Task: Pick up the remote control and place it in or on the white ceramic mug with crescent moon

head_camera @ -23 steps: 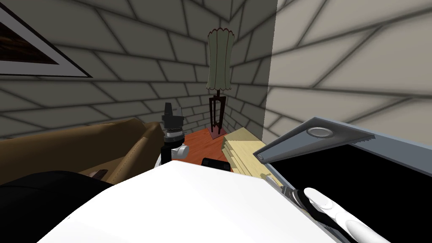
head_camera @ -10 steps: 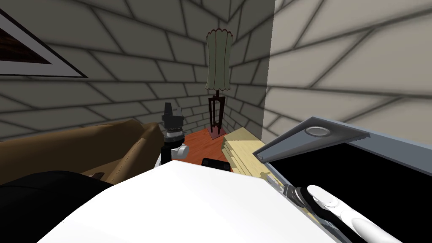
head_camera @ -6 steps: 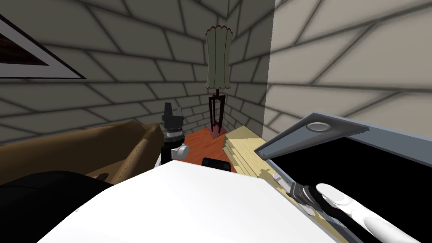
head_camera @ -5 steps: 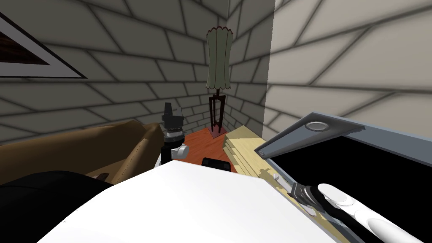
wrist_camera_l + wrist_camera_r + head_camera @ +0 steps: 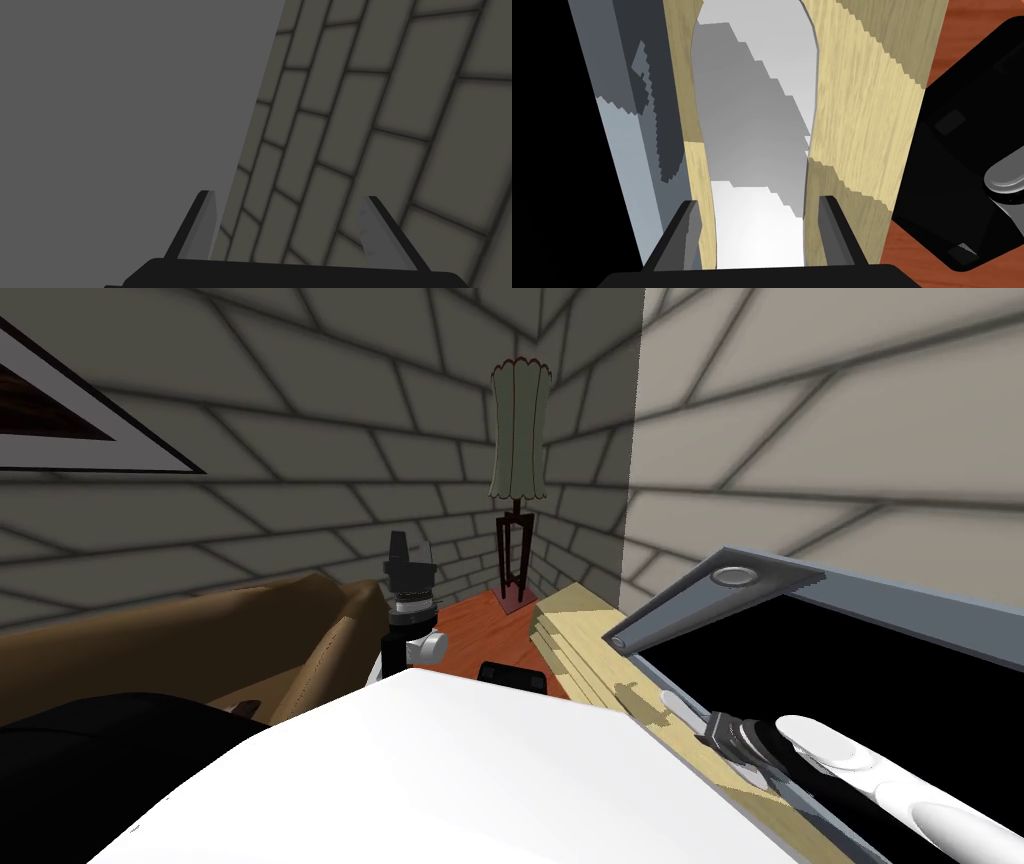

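Observation:
The remote control is a long white-grey bar with a rounded end, held just above a pale wood strip. My right gripper is closed on the remote's near part, one finger on each side. In the head view the right gripper sits low at the right over that strip, the remote's tip just beyond it. My left gripper is raised at the middle, and in its wrist view it stands open and holds nothing.
A grey frame around a black area borders the wood strip on its right. A black object lies on the red-brown surface to the left of the strip. A brown sofa is at left, and a floor lamp stands in the corner.
My right arm has moved back slightly along the wood strip, and the remote's tip now shows ahead of the gripper. The head view has shifted slightly. The left arm has not moved.

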Available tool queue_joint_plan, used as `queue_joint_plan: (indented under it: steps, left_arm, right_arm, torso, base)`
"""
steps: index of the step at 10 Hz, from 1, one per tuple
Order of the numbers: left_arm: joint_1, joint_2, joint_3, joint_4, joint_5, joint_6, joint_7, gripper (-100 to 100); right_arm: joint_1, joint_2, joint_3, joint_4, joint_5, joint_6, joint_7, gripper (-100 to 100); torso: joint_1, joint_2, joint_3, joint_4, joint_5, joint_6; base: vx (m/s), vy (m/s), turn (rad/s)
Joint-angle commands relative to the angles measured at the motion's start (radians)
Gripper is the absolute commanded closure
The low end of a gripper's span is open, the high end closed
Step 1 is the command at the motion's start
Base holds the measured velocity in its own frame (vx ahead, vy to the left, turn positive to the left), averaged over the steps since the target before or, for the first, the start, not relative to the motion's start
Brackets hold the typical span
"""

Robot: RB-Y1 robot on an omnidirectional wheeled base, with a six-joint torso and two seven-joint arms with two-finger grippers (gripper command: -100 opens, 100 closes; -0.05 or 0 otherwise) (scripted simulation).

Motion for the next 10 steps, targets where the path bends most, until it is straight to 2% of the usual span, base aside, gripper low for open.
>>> queue_joint_plan:
  steps: [1,4,5,7,8,10]
  left_arm:
    - [0.000,0.000,0.000,0.000,0.000,0.000,0.000,0]
    - [0.000,0.000,0.000,0.000,0.000,0.000,0.000,0]
    - [0.000,0.000,0.000,0.000,0.000,0.000,0.000,0]
    - [0.000,0.000,0.000,0.000,0.000,0.000,0.000,0]
    - [0.000,0.000,0.000,0.000,0.000,0.000,0.000,0]
    - [0.000,0.000,0.000,0.000,0.000,0.000,0.000,0]
  right_arm:
    - [0.000,-0.038,-0.015,-0.026,-0.009,-0.003,-0.010,100]
    - [-0.013,-0.060,-0.029,-0.032,-0.018,-0.010,-0.006,100]
    - [-0.038,-0.094,-0.055,-0.048,-0.036,-0.026,0.002,100]
    - [-0.051,-0.107,-0.068,-0.058,-0.046,-0.034,0.006,100]
    - [-0.076,-0.128,-0.090,-0.077,-0.065,-0.051,0.014,100]
    - [-0.076,-0.128,-0.090,-0.077,-0.065,-0.051,0.014,100]
  torso:
    - [0.000,0.000,0.000,0.000,0.000,0.000]
    - [0.002,0.001,0.001,0.000,0.001,0.001]
    - [0.002,0.001,0.000,0.000,0.001,0.001]
    - [0.004,0.006,0.004,0.002,0.002,0.002]
    - [0.004,0.006,0.004,0.002,0.002,0.002]
    - [0.002,0.005,0.003,0.002,0.002,0.002]
  base:
    - [-0.054,0.036,-0.063]
    - [-0.052,0.046,-0.065]
    - [-0.095,0.065,-0.182]
    - [-0.130,0.062,-0.110]
    - [-0.108,0.025,-0.183]
    - [-0.062,0.012,-0.044]
